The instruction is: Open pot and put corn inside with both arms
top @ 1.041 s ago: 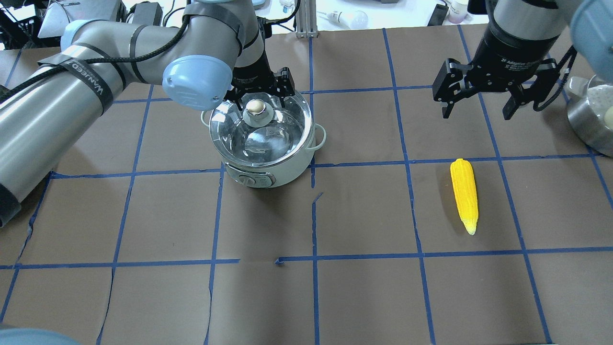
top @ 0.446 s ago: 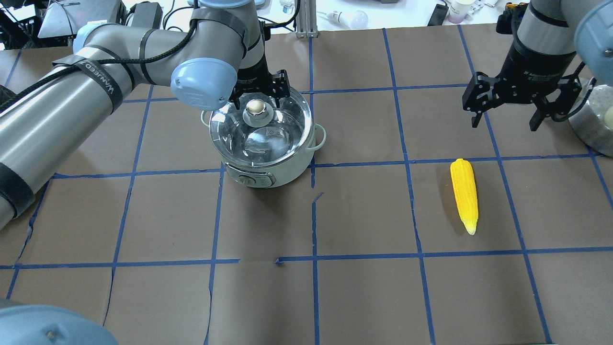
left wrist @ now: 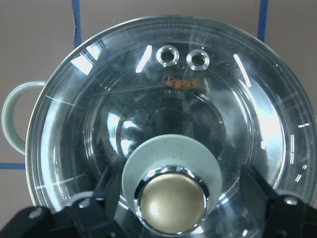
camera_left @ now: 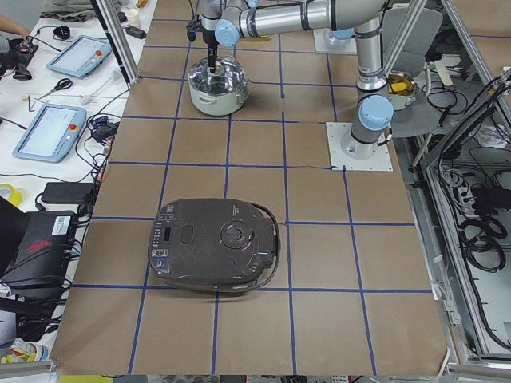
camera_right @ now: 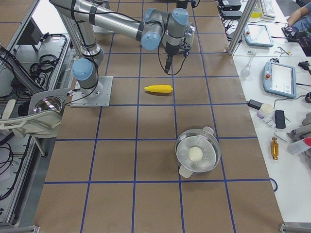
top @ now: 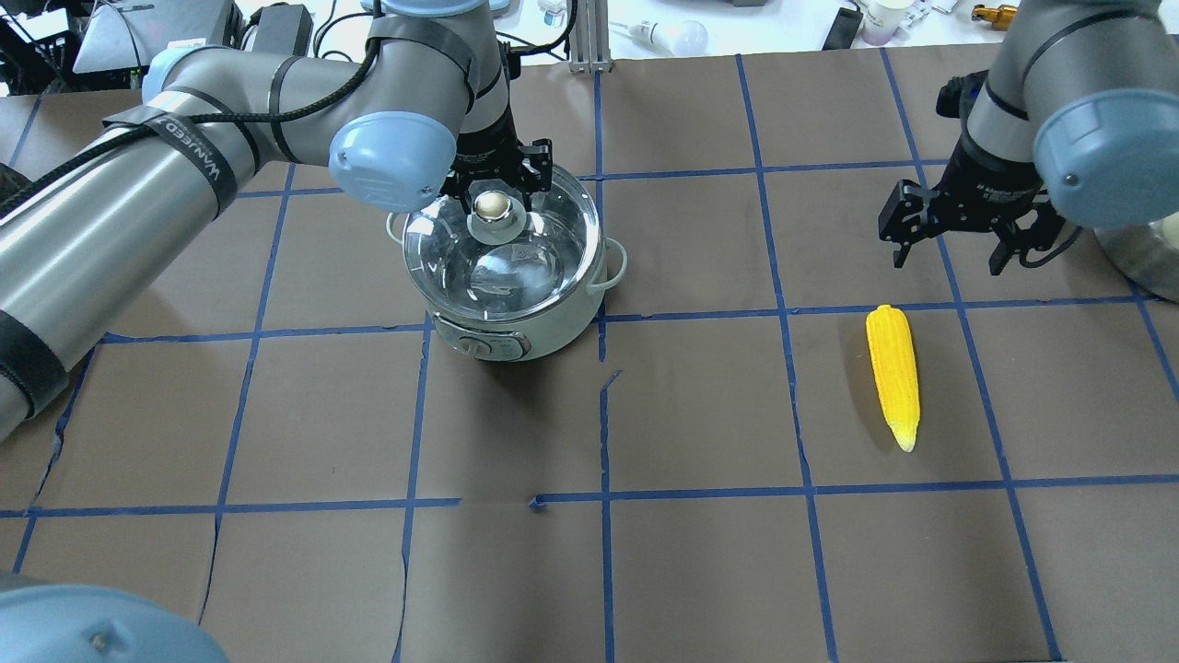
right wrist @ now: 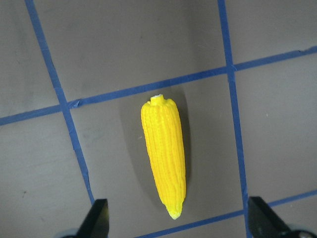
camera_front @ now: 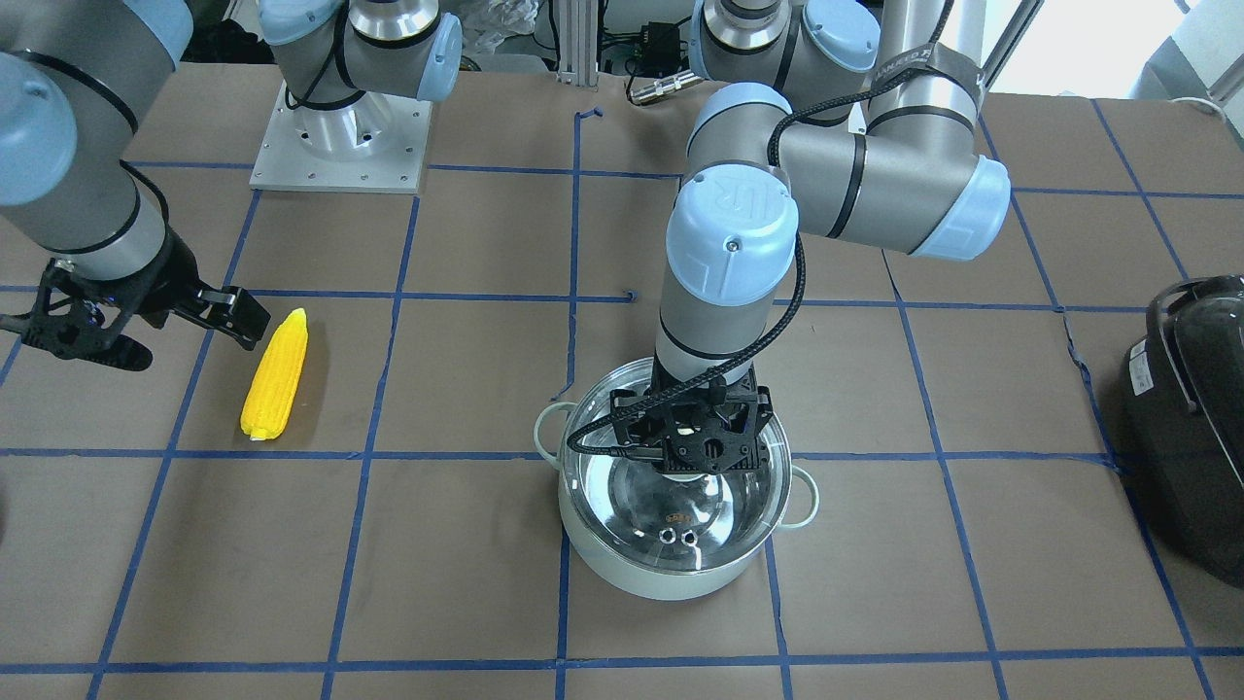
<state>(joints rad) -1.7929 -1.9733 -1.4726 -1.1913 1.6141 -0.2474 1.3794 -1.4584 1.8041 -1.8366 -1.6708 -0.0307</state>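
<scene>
The overhead camera is looking forward and down across the table (top: 700, 571) from behind the robot, and the front camera is facing back steeply. The end cameras are looking along it from afar. The wrist cameras are sitting close above the pot (left wrist: 163, 114) and the corn (right wrist: 163, 158), which the wide views share.

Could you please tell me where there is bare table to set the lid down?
Bare paper lies between the pot and the corn, and along the row nearer the robot. Crowded at the pot, under the left gripper, and around the corn, near the right gripper.

Bright yellow corn (top: 893, 376); mint-green pot (top: 553, 336); blue-gridded brown table (top: 700, 405).
</scene>
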